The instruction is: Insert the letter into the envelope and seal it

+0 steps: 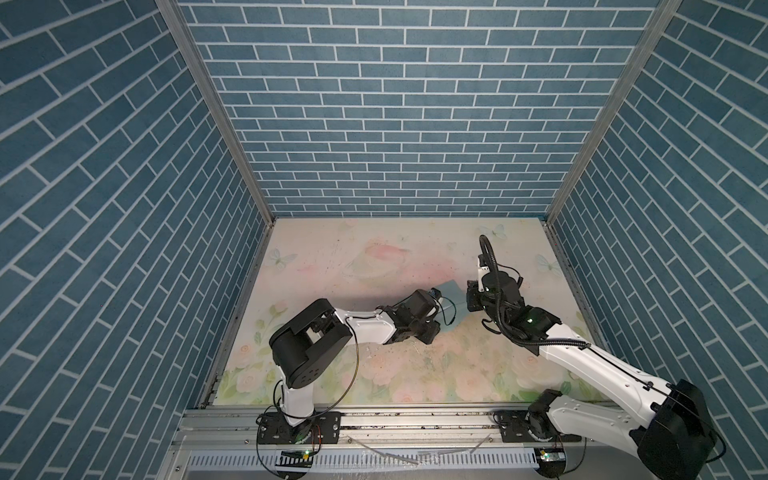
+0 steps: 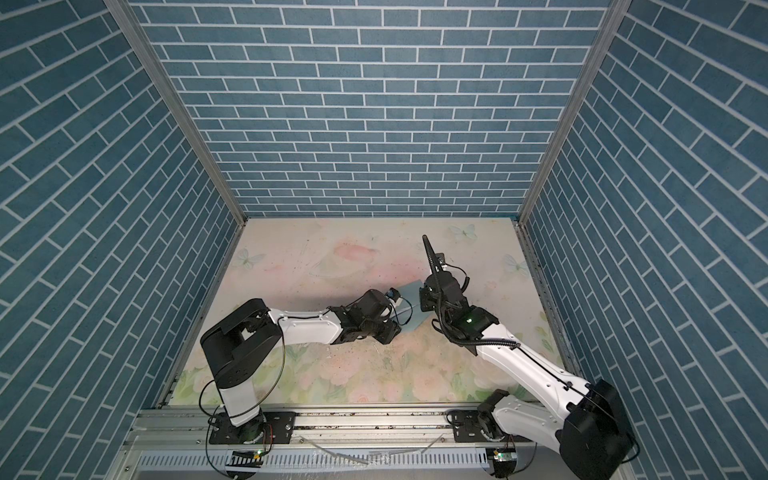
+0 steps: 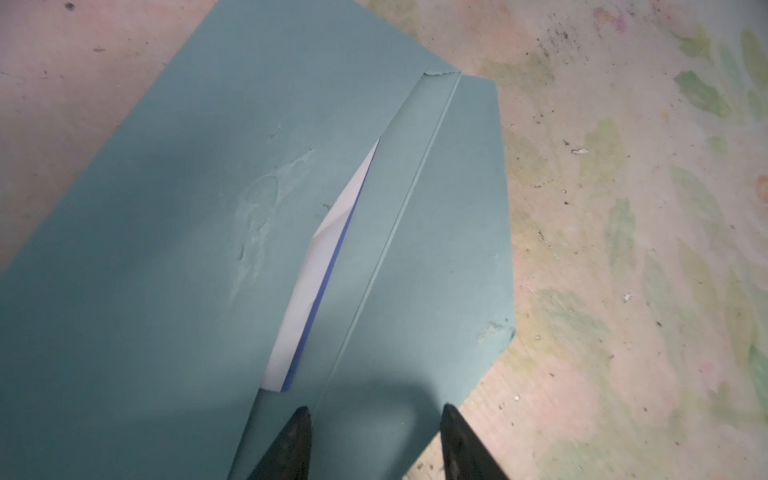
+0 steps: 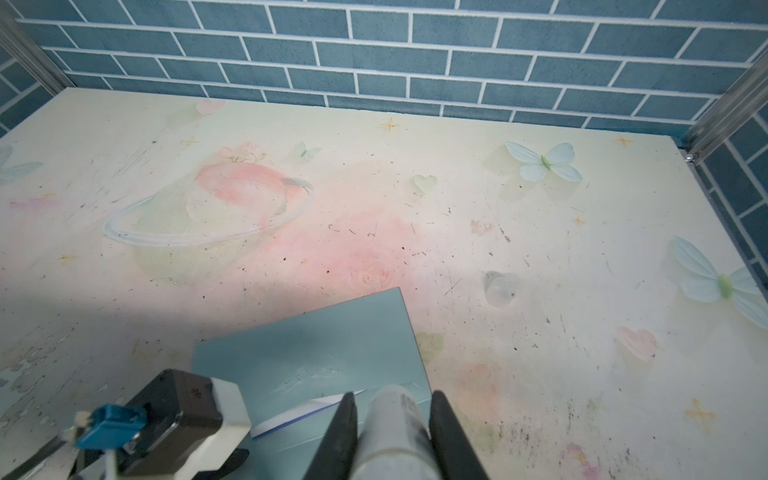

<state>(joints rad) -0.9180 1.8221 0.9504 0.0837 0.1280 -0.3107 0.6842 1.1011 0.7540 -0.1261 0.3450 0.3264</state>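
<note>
There is one envelope (image 3: 166, 291), one letter (image 3: 316, 282), one white stick (image 4: 395, 428) and one tabletop (image 4: 540, 249). One left hand (image 3: 375, 409) and one right hand (image 4: 395, 394) make two.

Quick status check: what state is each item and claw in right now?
envelope: lying flat, flap open, unsealed.
letter: tucked inside, white edge showing at the mouth.
left claw: open, over the flap.
right claw: shut on a white cylinder.

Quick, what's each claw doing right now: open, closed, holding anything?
Left claw: open, tips apart over the envelope flap, holding nothing.
Right claw: closed on a white tube.
</note>
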